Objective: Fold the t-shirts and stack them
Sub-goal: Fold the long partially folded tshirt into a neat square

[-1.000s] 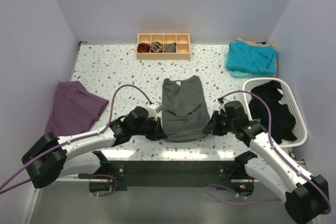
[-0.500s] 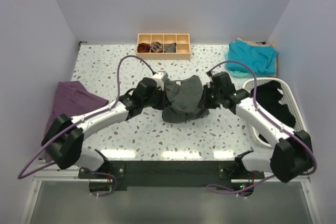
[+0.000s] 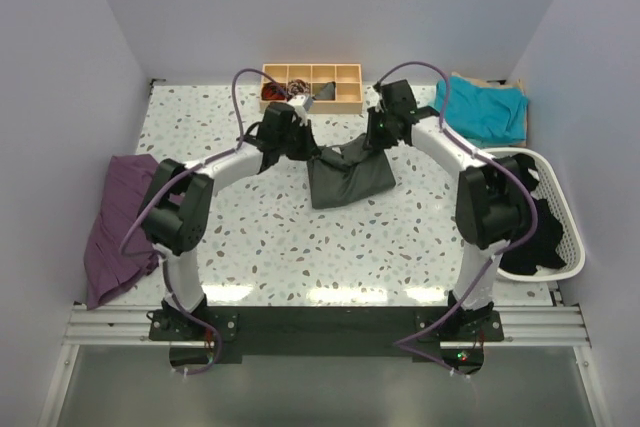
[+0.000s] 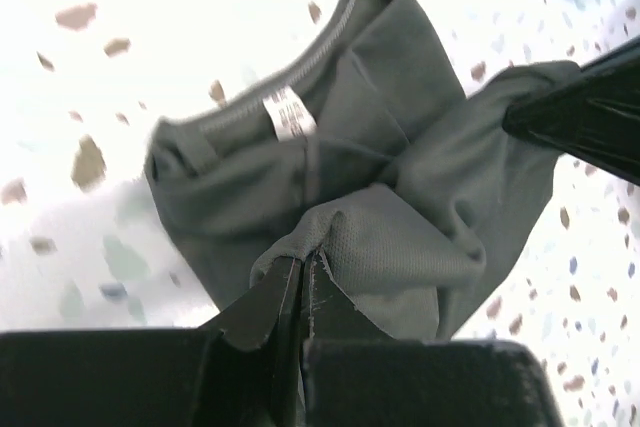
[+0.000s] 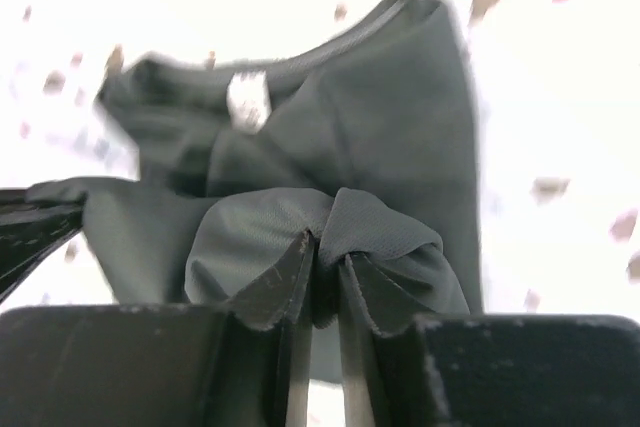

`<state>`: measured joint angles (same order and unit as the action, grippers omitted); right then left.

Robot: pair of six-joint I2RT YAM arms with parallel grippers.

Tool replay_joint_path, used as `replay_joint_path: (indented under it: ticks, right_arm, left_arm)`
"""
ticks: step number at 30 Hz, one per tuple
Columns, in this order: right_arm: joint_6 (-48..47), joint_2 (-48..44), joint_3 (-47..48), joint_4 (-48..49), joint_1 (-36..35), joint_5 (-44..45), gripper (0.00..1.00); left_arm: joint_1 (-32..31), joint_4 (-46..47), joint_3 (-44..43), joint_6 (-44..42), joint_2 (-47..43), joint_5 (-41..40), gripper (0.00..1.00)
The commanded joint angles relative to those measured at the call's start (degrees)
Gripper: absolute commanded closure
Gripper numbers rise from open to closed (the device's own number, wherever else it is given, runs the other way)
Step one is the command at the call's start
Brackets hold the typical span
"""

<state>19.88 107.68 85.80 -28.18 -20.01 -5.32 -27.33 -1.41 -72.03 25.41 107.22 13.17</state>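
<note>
The charcoal grey t-shirt (image 3: 352, 181) lies mid-table, its near edge lifted and stretched between both grippers above the collar end. My left gripper (image 3: 316, 152) is shut on one corner of that edge; in the left wrist view the jaws (image 4: 303, 263) pinch a fold of the shirt (image 4: 400, 147), with the collar label showing beyond. My right gripper (image 3: 379, 143) holds the other corner; in the right wrist view its jaws (image 5: 328, 247) stand slightly apart with bunched cloth (image 5: 380, 137) between them. The teal t-shirt (image 3: 480, 109) lies at the far right.
A wooden compartment tray (image 3: 311, 99) sits at the back edge just behind the grippers. A white basket (image 3: 565, 247) with dark clothes stands at the right. A purple cloth (image 3: 125, 222) lies at the left edge.
Both arms have swung from the near side of the table to the far side, carrying the grey shirt's near edge up and over towards its collar. The right jaws have parted a little.
</note>
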Motion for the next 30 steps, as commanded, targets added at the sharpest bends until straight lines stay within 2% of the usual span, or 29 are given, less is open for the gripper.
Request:
replay_joint_path:
  ticks: [1,2,3,4,5,6,7,8,9,11,14,18,20,21,24,30]
  right_arm:
    - [-3.3,8.3,11.1,3.8,2.9,3.0,0.85]
    - [-2.7,10.6,11.2,6.7,3.3,3.9,0.55]
    - [-2.7,11.9,12.2,9.1,4.0,0.5,0.39]
    - [-2.8,13.9,18.7,4.4,5.0,-1.3,0.34]
    - [-4.0,15.3,21.1,1.5,5.1,0.6,0.30]
    - [-4.9,14.1,21.0,1.4,5.1,2.6,0.25]
    - [-6.7,12.3,16.9,4.2,5.4,4.1,0.23]
    - [-7.2,7.6,13.9,7.0,5.8,4.4,0.21]
    - [-7.7,5.7,11.3,9.3,6.4,3.2,0.16]
    - [-8.4,3.1,8.9,9.4,7.7,3.2,0.15]
    - [-8.5,2.5,10.2,5.0,8.1,-1.2,0.15]
    - [-5.2,2.4,7.5,5.7,7.4,-10.4,0.15]
    - [-4.5,3.8,6.7,6.1,6.9,-13.3,0.16]
    - [-4.1,4.6,7.1,5.3,6.6,-14.2,0.16]
    - [-3.0,6.8,7.0,5.5,6.0,-17.5,0.19]
    - [-2.5,11.4,8.7,4.4,5.5,-20.9,0.19]
  left_arm:
    - [4.2,7.5,-8.2,-2.4,7.6,3.8,1.00]
    - [4.7,8.8,-9.9,-2.6,9.7,2.8,0.88]
    - [5.4,8.4,-11.5,-2.6,10.9,3.8,0.77]
    - [6.2,7.5,-13.1,-2.5,11.7,3.7,0.63]
    - [6.5,7.1,-14.1,-2.6,11.5,2.8,0.39]
    - [6.6,7.0,-13.7,-2.6,10.7,0.2,0.31]
    - [6.9,7.3,-11.4,-2.7,9.5,-1.1,0.24]
    - [6.9,9.3,-9.6,-2.7,6.4,-2.6,0.10]
    - [7.0,9.8,-8.1,-2.7,4.9,-4.7,0.06]
    - [7.1,9.7,-5.8,-2.6,1.5,-6.2,0.02]
    - [7.0,9.6,-5.0,-2.5,-0.9,-3.2,0.00]
    - [6.5,13.5,-4.3,-0.2,-1.4,13.4,0.00]
    - [6.0,16.2,-5.4,2.2,0.8,18.8,0.00]
    - [5.8,17.0,-6.0,3.1,2.0,24.0,0.00]
    - [5.8,19.9,-8.2,6.9,7.2,29.9,0.00]
    - [5.8,26.6,-6.6,12.3,12.3,31.8,0.00]
